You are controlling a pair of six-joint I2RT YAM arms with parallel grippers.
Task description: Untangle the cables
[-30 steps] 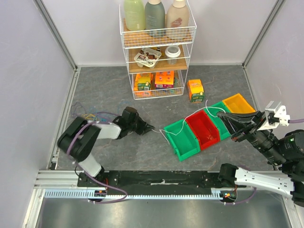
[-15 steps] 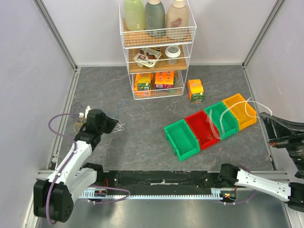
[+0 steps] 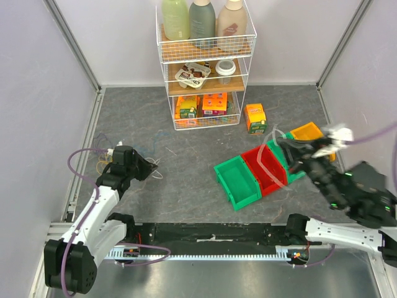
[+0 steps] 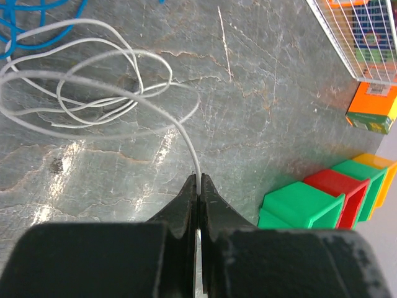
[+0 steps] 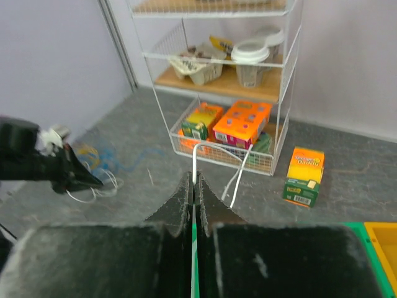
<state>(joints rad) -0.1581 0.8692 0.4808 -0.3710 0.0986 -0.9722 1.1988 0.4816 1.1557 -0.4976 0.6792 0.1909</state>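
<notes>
The cables lie at the left of the table: white loops (image 4: 93, 87) on the grey top, a blue one (image 4: 25, 25) beside them and a yellow-and-blue heap (image 3: 104, 158). My left gripper (image 4: 197, 179) is low by these loops, shut on the end of a white cable; the top view shows it (image 3: 155, 172) right of the heap. My right gripper (image 5: 194, 178) is raised and shut on a white cable (image 5: 239, 174) that arches out and hangs down. From above it (image 3: 286, 144) hovers over the bins, the white cable loop (image 3: 268, 162) dangling.
A row of green, red, green and yellow bins (image 3: 239, 183) sits right of centre. A white wire rack (image 3: 205, 68) with bottles, cups and cartons stands at the back. An orange box (image 3: 255, 118) stands beside it. Grey walls close in left and right.
One second ago a white cable stretched between both grippers across the bins. My left gripper pulled back to the heap. My right arm swung out right, then came back over the bins.
</notes>
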